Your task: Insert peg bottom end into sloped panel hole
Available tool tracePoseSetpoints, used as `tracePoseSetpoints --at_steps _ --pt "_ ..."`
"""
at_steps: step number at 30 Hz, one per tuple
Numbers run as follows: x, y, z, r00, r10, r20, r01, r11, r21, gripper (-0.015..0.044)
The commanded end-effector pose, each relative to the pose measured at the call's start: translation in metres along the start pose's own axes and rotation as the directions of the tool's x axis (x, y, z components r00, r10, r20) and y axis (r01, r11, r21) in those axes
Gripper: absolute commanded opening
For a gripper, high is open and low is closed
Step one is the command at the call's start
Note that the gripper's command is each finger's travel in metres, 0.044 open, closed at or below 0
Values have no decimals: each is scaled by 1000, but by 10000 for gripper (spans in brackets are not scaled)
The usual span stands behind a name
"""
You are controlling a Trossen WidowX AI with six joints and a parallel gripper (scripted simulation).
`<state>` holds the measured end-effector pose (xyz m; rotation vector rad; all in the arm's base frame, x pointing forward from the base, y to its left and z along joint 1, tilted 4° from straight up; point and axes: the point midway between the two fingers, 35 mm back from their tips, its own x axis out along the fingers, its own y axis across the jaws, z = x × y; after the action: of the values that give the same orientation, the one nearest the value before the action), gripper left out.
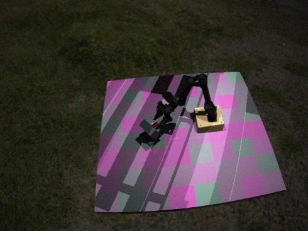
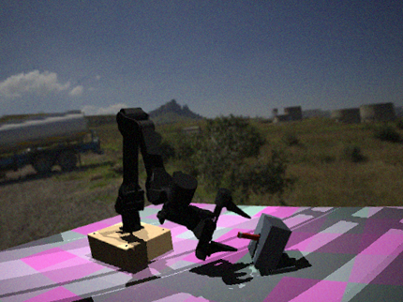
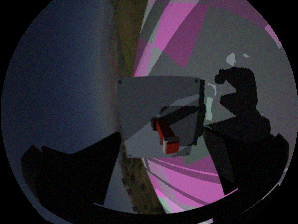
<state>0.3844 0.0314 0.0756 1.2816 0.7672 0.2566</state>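
A red peg (image 1: 155, 125) (image 2: 248, 236) (image 3: 167, 139) sticks out from the face of the grey sloped panel (image 1: 147, 128) (image 2: 273, 244) (image 3: 142, 100). Its inner end is in the hole, where a dark edge shows beside it in the wrist view; how deep it sits is hidden. Its outer end looks square-cut with a pale side. My gripper (image 1: 163, 120) (image 2: 243, 234) (image 3: 164, 135) is wide open in front of the panel. The fingers stand apart on opposite sides of the peg's outer end, with gaps to it, and hold nothing.
The arm's wooden base block (image 1: 209, 128) (image 2: 115, 251) stands behind the gripper. The panel stands on the checkered pink and grey-green table (image 1: 207, 172) (image 2: 304, 295). Dark shadows of the arm and panel fall on the table around the panel.
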Motion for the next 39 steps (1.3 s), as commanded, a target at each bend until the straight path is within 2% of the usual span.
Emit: tracePoseSetpoints --at_steps 1,39 --pt "-5 0 0 1000 0 -5 0 1000 -3 440" --pt "-62 -3 6 1000 -4 1 4 1000 6 440"
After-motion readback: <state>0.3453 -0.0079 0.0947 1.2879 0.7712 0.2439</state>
